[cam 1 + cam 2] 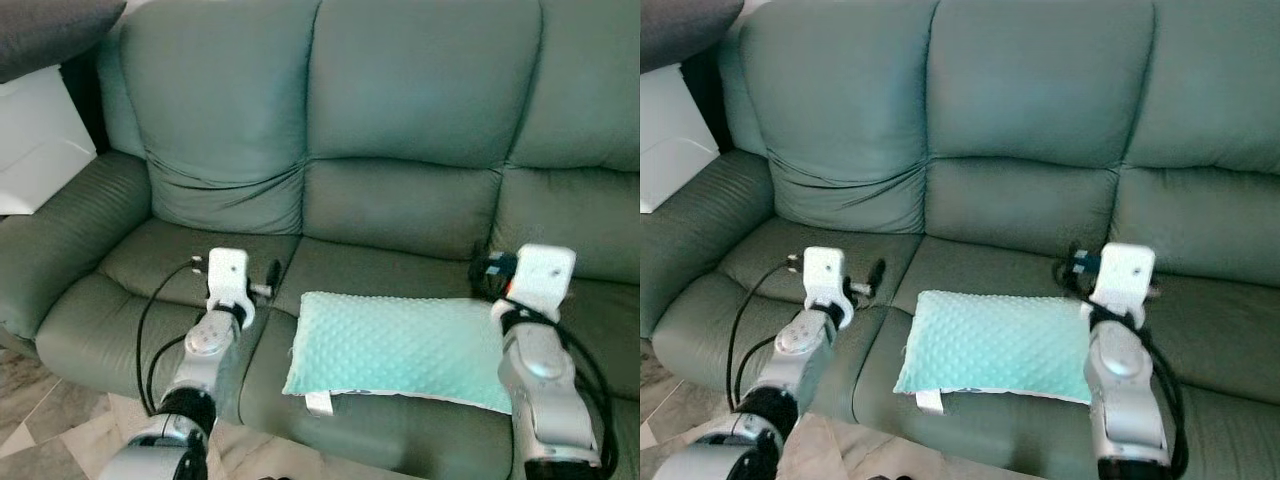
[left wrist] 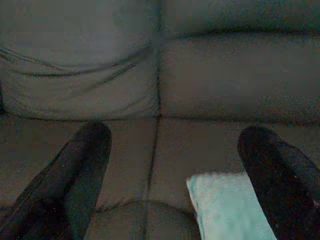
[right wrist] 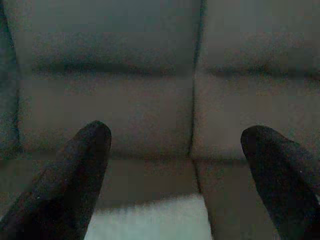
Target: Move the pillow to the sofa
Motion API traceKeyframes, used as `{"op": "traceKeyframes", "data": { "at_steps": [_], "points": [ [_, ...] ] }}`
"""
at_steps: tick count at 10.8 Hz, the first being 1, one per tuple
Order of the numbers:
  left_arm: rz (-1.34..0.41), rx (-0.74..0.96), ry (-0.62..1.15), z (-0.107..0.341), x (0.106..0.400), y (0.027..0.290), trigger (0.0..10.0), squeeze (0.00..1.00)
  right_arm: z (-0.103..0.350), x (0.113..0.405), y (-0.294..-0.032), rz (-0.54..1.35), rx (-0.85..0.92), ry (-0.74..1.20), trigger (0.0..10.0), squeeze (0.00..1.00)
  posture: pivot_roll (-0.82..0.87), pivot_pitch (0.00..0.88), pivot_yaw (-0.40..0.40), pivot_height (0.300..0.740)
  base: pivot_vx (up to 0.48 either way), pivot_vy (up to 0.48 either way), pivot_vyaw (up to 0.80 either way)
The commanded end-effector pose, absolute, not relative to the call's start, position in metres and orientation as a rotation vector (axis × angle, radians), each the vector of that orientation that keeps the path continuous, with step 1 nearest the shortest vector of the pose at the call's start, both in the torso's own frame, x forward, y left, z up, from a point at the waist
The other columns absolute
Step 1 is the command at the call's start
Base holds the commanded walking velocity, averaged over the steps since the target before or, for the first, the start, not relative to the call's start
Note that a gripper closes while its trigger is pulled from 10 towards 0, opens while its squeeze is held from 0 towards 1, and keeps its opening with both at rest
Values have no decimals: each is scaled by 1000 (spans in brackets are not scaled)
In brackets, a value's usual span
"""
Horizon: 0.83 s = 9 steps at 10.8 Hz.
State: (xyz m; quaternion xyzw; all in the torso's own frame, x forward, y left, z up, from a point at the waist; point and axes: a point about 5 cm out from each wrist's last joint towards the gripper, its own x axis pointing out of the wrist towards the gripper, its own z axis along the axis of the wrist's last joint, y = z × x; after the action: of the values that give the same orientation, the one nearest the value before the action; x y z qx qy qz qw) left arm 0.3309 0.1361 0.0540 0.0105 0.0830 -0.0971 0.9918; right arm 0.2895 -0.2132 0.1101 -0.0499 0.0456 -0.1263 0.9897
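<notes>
a light blue-green pillow (image 1: 400, 348) with little bumps lies flat on the middle seat of a big grey-green sofa (image 1: 400, 120). its front edge is near the front of the seat, and a small white tag sticks out at its front left corner. the left gripper (image 2: 172, 145) is up over the seam between the left seat and the middle seat, just beside the left end of the pillow and not touching it. in the left wrist view its two black fingers (image 2: 80, 170) are spread wide with nothing between them, and a corner of the pillow shows down below near one finger. the right gripper (image 3: 175, 140) is at the right end of the pillow, with its silver arm coming up over that end. in the right wrist view its fingers (image 3: 75, 175) are also spread wide and hold nothing, with the pale edge of the pillow down low between them and the sofa back ahead. black cables (image 1: 150, 320) loop beside the left arm. a white box (image 1: 35, 140) sits past the sofa's left armrest, and the floor (image 1: 50, 430) in front has pale tiles.
</notes>
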Motion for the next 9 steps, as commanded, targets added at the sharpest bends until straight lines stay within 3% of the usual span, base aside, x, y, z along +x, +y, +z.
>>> {"op": "traceKeyframes", "data": {
  "at_steps": [1,2,3,6,7,8,9],
  "points": [
    [-246,43,276,35,320,135,10000,1000,87,282,-213,-256,-74,229,10000,1000,-250,54,86,740,0,0,0],
    [-305,53,500,5,301,133,10000,1000,64,271,-213,-277,-37,359,10000,1000,-247,60,87,740,0,0,0],
    [-344,55,602,-9,289,133,10000,1000,57,266,-211,-270,-36,404,10000,1000,-246,67,88,740,0,0,0],
    [-392,130,714,-19,281,140,10000,1000,50,261,-210,-231,-109,486,10000,1000,-238,97,79,740,0,0,0],
    [-418,107,788,-26,274,141,10000,90,49,259,-206,-202,-71,498,10000,1000,-239,119,75,740,0,0,0],
    [-428,113,856,-33,265,142,10000,0,53,256,-198,-148,-46,493,10000,1000,-247,138,71,740,0,0,0],
    [-451,90,909,-39,258,139,10000,0,57,255,-191,-97,-40,483,10000,275,-255,161,69,740,0,0,0]
  ]
}}
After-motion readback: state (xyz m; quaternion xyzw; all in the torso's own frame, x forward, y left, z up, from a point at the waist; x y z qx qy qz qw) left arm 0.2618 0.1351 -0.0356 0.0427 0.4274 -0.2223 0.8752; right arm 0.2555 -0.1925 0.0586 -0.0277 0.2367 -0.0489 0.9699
